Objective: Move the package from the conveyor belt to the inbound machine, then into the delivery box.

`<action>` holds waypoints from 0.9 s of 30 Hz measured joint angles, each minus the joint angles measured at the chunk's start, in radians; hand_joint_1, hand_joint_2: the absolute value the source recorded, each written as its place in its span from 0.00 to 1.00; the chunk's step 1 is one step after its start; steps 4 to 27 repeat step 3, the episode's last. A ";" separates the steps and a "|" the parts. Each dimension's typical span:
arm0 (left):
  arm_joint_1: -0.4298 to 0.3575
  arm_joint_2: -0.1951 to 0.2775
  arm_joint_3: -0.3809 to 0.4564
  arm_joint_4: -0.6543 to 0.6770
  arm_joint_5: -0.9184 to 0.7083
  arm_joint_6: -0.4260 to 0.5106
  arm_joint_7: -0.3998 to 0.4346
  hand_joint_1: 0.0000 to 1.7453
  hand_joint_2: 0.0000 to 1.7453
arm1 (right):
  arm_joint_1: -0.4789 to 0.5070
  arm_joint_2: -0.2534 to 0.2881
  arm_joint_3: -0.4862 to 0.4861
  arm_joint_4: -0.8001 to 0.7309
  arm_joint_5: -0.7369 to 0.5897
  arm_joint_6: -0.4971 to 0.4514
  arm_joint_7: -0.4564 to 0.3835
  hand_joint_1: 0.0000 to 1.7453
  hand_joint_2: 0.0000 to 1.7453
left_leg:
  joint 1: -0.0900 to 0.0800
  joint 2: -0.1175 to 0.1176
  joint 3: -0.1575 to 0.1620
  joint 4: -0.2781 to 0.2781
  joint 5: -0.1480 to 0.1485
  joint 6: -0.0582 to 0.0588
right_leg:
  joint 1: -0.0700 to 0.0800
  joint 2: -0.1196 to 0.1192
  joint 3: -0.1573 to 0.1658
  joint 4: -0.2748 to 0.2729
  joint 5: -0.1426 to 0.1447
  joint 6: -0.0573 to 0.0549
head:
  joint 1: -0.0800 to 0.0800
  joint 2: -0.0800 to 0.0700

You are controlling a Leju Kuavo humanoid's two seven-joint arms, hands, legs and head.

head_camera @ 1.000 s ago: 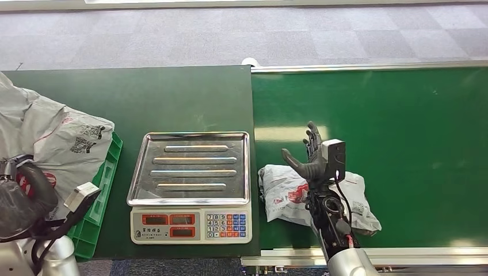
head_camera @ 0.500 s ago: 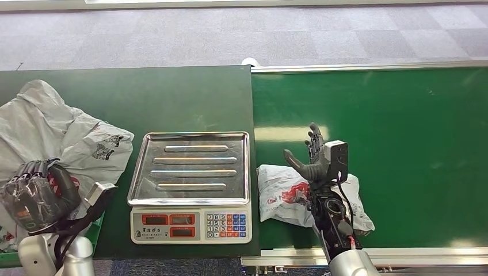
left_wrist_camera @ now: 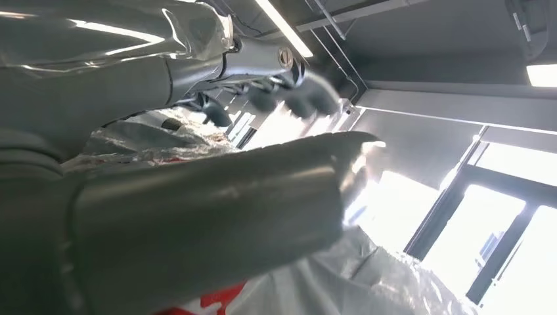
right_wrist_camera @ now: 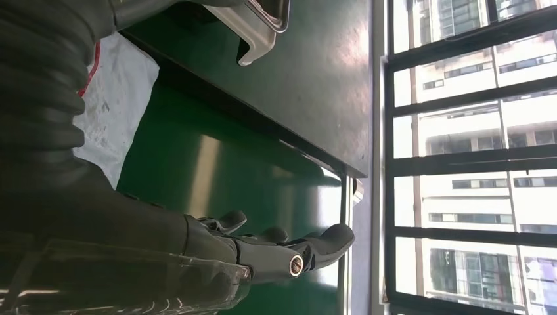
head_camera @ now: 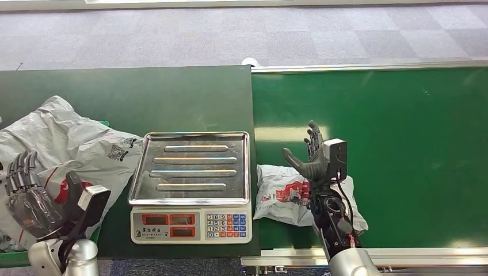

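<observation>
R hand [head_camera: 311, 159] hovers over the conveyor belt [head_camera: 403, 149], fingers spread, thumb out, holding nothing; the package [head_camera: 285, 195], a crumpled grey-white poly bag w/ red print, lies on the belt beneath the R wrist, just beside the scale [head_camera: 190, 187]; scale's steel tray is bare, keypad along its near edge; L hand [head_camera: 26, 198] at near-left, fingers apart and pointing up, palm against a large grey bag [head_camera: 86, 149] w/ QR labels; cannot tell whether it grips it; a green crate [head_camera: 14, 257] edge peeks out under that bag; scale sits on a dark green table [head_camera: 144, 98]
</observation>
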 joint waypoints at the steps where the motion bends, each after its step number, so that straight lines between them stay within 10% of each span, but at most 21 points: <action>1: 0.000 0.000 0.001 0.004 0.008 0.000 -0.006 0.00 0.00 | -0.002 0.000 0.002 0.000 0.000 0.000 0.000 0.00 1.00 | 0.000 0.000 0.000 0.000 0.000 0.000 | 0.000 0.000 0.000 0.000 0.000 0.000 | 0.000 0.000; 27: -0.001 0.000 0.005 0.010 0.026 0.000 -0.022 0.00 0.00 | -0.004 0.000 0.005 0.001 0.000 0.000 -0.001 0.00 1.00 | 0.000 0.000 0.000 0.000 0.000 0.000 | 0.000 0.000 0.000 0.000 0.000 0.000 | 0.000 0.000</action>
